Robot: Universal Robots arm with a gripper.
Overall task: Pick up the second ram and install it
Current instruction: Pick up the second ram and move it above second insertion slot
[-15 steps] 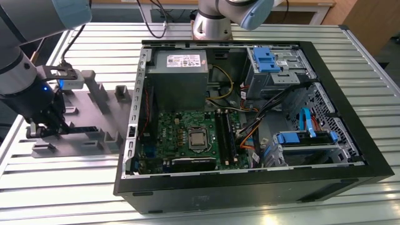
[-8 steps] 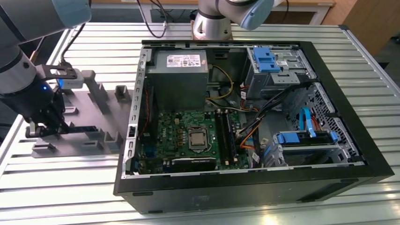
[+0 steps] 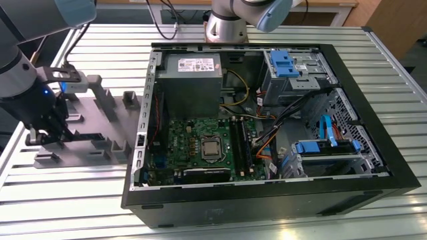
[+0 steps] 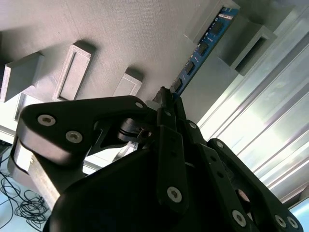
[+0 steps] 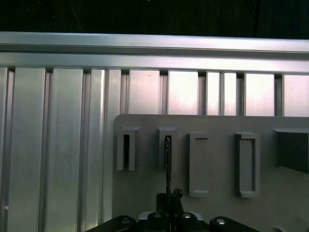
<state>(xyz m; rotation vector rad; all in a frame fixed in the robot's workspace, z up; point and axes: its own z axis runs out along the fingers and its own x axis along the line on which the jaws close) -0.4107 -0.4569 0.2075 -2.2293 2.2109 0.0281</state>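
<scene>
one stick is the matter here: the ram (image 4: 203, 46), a narrow blue board with dark chips. it stands on edge in the grey holder (image 4: 120, 34), its far end tucked into one of the holder's raised slotted blocks. in the first wrist view the ram (image 5: 167, 154) shows edge-on as a thin dark line running from a slotted block to the gripper (image 5: 169, 195).

the gripper (image 4: 166, 99) sits at the near end of the stick, its fingers drawn in close on either side of the board. i judge it to be pinching the ram, not merely standing beside it.

in the exterior view the gripper (image 3: 40, 137) is low over the holder (image 3: 100, 107), which lies on the slatted table (image 3: 67, 200) at that view's left. the open case (image 3: 267, 200) is just beside the holder, toward that view's right. the black memory slots (image 3: 238, 145) on the motherboard (image 3: 193, 145) are well apart from the gripper.

as a judgement, the task is early. the grasp looks made, but the ram has not left the holder. lifting, carrying to the case and seating it in a slot are all undone. whether another stick already sits in the slots i cannot tell.
</scene>
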